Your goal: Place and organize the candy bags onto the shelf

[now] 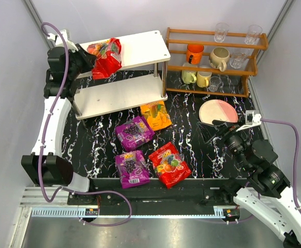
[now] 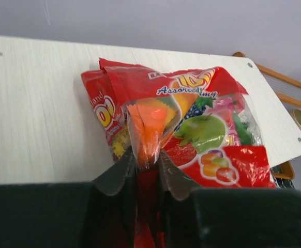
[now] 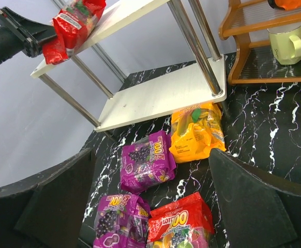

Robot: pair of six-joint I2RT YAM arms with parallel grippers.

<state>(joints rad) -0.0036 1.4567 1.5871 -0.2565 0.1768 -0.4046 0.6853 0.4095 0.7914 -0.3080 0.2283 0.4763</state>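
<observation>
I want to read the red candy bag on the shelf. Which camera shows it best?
The left wrist view: the red candy bag fills it, lettering and fruit sharp, pinched in the left tool. The top view shows it small on the shelf; the right wrist view, tiny in a corner.

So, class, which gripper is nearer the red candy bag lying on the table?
Right. The right gripper hovers open just beyond and right of the red candy bag; the left gripper is far off at the shelf, pinching the other red bag.
</observation>
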